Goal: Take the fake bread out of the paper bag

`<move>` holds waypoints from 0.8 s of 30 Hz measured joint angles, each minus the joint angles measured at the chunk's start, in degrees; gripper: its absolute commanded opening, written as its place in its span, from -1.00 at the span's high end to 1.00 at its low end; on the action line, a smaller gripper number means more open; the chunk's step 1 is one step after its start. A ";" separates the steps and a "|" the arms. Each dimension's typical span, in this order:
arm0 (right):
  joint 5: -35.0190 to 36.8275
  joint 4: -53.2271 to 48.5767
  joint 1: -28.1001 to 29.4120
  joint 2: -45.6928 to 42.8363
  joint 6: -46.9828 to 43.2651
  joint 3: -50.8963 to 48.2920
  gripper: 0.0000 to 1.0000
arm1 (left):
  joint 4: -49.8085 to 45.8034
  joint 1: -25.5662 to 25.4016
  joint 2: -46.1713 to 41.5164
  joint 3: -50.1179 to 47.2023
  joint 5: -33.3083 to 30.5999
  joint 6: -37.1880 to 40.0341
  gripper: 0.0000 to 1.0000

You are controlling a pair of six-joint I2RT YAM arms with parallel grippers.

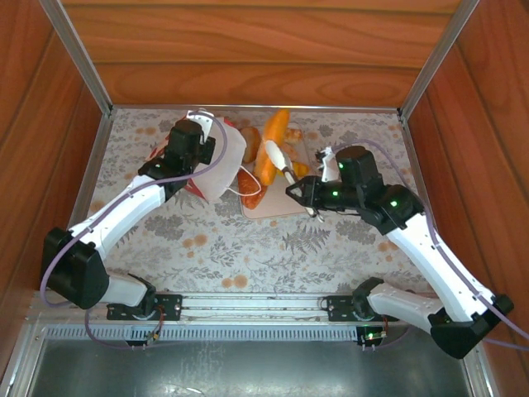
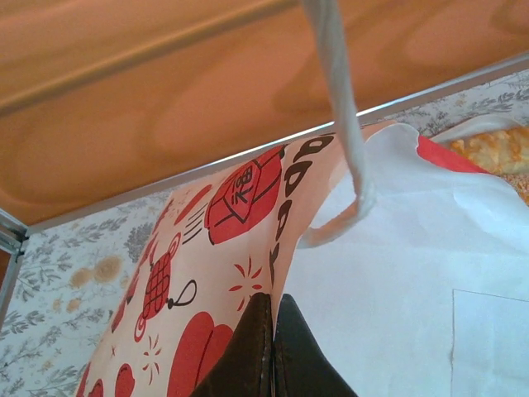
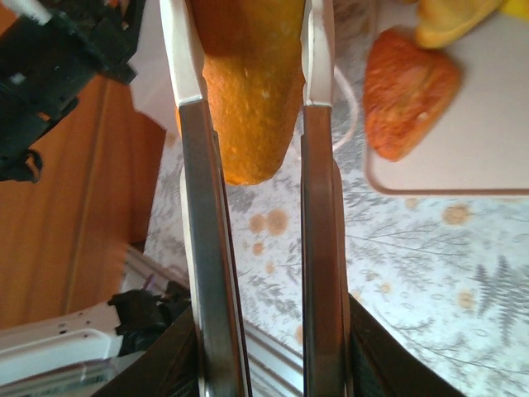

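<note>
I see the paper bag [image 1: 221, 161], white with red printed patterns and a white cord handle [image 2: 345, 124]. My left gripper [image 2: 271, 339] pinches its edge, jaws fully closed on the paper. Just right of the bag lies the pale tray [image 1: 277, 207]. My right gripper [image 3: 248, 50] holds tongs that clamp a long, smooth golden-orange loaf [image 3: 248, 107] just beside the bag. A smaller reddish-brown bread [image 3: 409, 91] rests on the tray.

Paper bag [image 1: 221, 161]: one.
Tray [image 1: 277, 208]: one.
Fake bread [image 1: 273, 142]: at least four pieces in sight, namely one long loaf, one reddish wedge [image 3: 409, 91], one yellow piece [image 3: 450, 21] and one brown roll [image 1: 250, 141]; full count unclear.
Robot arms [image 1: 136, 203]: two.
</note>
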 measured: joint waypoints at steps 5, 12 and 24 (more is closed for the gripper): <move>7.72 -5.79 -1.05 -2.14 -0.26 1.70 0.88 | -0.76 4.26 -3.54 -0.04 7.61 -3.65 1.00; 12.81 -8.57 -2.29 -2.58 -0.17 -0.09 0.89 | 1.36 7.61 -12.52 -4.09 20.11 -3.80 1.00; 14.47 -8.96 -3.91 -2.03 -0.20 -1.42 0.88 | 2.23 5.68 -26.67 -16.59 26.51 1.77 1.00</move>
